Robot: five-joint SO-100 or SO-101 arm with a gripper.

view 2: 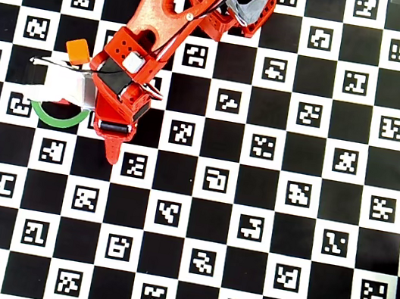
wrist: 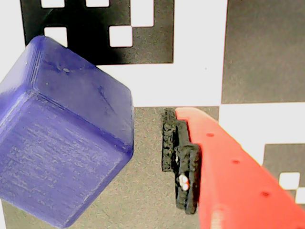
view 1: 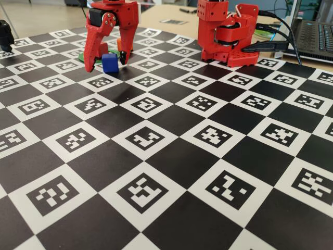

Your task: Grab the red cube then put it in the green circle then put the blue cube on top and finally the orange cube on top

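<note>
The blue cube (view 1: 110,62) rests on the checkered board between the two red fingers of my gripper (view 1: 106,66), which is open and lowered around it. In the wrist view the blue cube (wrist: 62,143) fills the left side, and one red finger (wrist: 228,176) with a black pad stands to its right with a gap between them. The green circle (view 2: 56,116) lies just left of the gripper, partly under the white wrist camera, and its edge (view 1: 85,59) shows behind the fingers. The orange cube (view 2: 77,49) sits on the board behind the ring. The red cube is hidden.
The arm's red base (view 1: 223,36) stands at the back of the board. A laptop (view 1: 317,36) and cables lie off the board at the back right. A black object (view 1: 5,34) sits at the far left edge. The board (view 1: 166,172) stretches forward from the gripper.
</note>
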